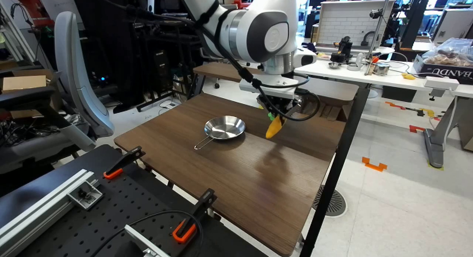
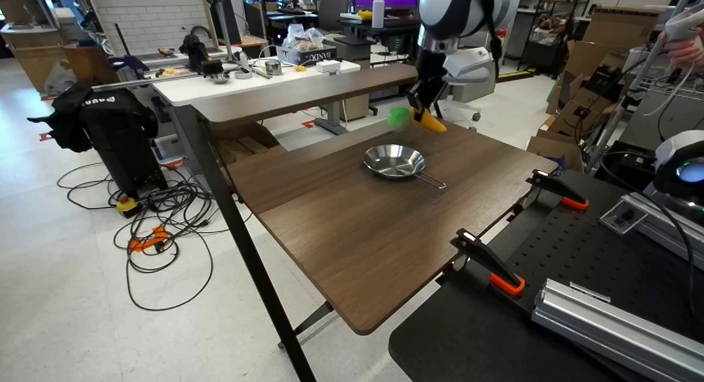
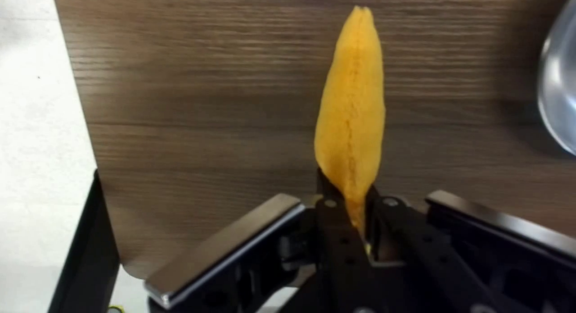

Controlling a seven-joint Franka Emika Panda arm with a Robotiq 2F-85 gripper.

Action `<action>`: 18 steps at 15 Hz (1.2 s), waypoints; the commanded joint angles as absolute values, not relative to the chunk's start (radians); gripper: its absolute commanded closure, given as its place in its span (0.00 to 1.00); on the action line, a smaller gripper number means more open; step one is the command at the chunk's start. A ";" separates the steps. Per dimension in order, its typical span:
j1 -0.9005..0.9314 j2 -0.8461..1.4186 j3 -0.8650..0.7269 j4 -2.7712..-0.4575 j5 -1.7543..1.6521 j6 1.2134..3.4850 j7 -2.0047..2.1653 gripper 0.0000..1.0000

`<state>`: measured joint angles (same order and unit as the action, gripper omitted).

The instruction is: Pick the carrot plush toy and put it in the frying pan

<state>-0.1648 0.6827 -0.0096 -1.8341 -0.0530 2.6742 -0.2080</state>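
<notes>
The toy carrot (image 1: 274,127) is in the air over the brown worktop (image 1: 221,168), right of centre in an exterior view, to the right of the pan (image 1: 224,128) and apart from it. It looks like stuffed cloth, so I would expect it to be light, soft, hard to break and not very slippery; its true weight cannot be seen. The orange-yellow body (image 3: 353,101) makes up most of it, fat near the grip and tapering to a tip at the top of the wrist view. The green tuft (image 2: 398,117), smaller, shows blurred in the upper middle of an exterior view, on the opposite side of the grip. Narrowest is the neck (image 3: 355,202), and there the end effector (image 3: 348,193) has hold of the carrot, its fingers (image 3: 330,214) drawn close together on the cloth. That should do for a short carry, but the body sticks out unsupported and may sag or swing; a pinch across its thick part would likely be steadier. A firm squeeze should only dent it.

Counted from the largest: one worktop under the work; one arm (image 1: 240,27); one pan, the carrot not yet in it; one carrot; two clamps (image 1: 201,207), at the lower left and lower middle in an exterior view; two fingers.
</notes>
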 commanded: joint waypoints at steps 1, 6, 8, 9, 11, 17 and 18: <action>-0.149 0.609 0.029 -1.902 -0.050 2.663 -0.235 0.97; -0.119 0.566 0.065 -1.953 -0.044 2.643 -0.234 0.97; -0.105 0.552 0.075 -1.976 -0.046 2.637 -0.230 0.97; -0.094 0.544 0.077 -1.987 -0.049 2.631 -0.224 0.97; -0.079 0.532 0.085 -2.009 -0.051 2.631 -0.223 0.97; -0.026 0.512 0.088 -2.055 -0.060 2.627 -0.201 0.97; -0.021 0.511 0.090 -2.059 -0.058 2.620 -0.202 0.64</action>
<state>-0.0429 0.5571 0.0953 -2.0188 -0.0527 2.6546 -0.2074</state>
